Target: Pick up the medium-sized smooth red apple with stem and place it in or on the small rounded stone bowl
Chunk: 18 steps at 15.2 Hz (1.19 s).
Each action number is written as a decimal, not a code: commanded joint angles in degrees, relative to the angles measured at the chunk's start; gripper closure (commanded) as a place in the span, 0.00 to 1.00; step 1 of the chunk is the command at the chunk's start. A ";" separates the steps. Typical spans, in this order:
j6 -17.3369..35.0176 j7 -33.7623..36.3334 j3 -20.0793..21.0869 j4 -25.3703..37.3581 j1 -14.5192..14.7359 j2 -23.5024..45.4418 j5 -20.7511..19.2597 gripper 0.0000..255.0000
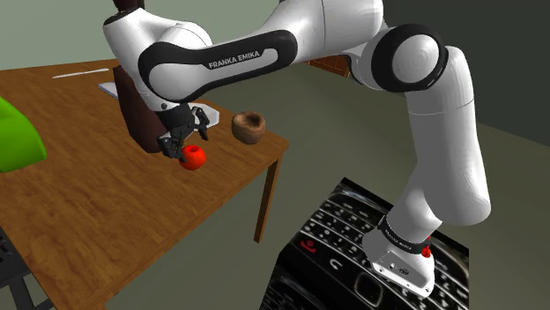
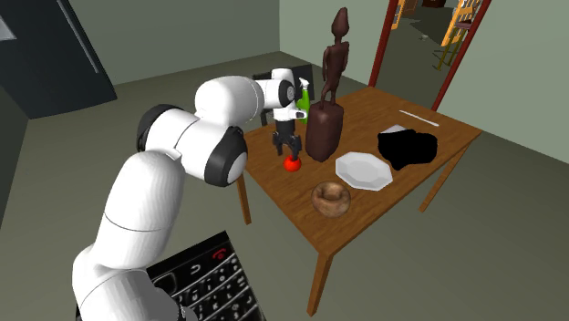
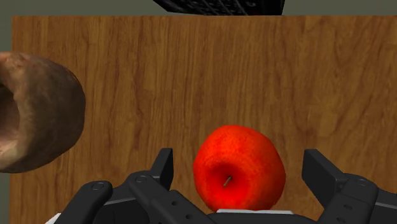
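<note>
Our pincer (image 3: 239,154) is open, one finger on each side of the red apple (image 3: 240,168), not touching it. The apple seems to sit on the wooden surface (image 3: 191,76), near the brown bowl (image 3: 35,111). We think the apple is hard, smooth and light, maybe slippery, so we should squeeze its round middle. The arm (image 1: 238,57) says FRANKA EMIKA.

In the second exterior view, the apple (image 2: 292,164) is below the gripper (image 2: 288,150), left of the statue (image 2: 325,119). The bowl (image 2: 332,197) stands before the plate (image 2: 363,170) on the surface (image 2: 372,204).
</note>
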 commanded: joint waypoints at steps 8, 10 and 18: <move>4.88 0.93 -0.53 -3.88 -0.69 1.40 -0.94 0.00; 4.88 0.93 -0.53 -3.88 -0.69 1.40 -0.94 0.00; 4.86 0.92 -0.53 -3.86 -0.69 1.41 -0.94 1.00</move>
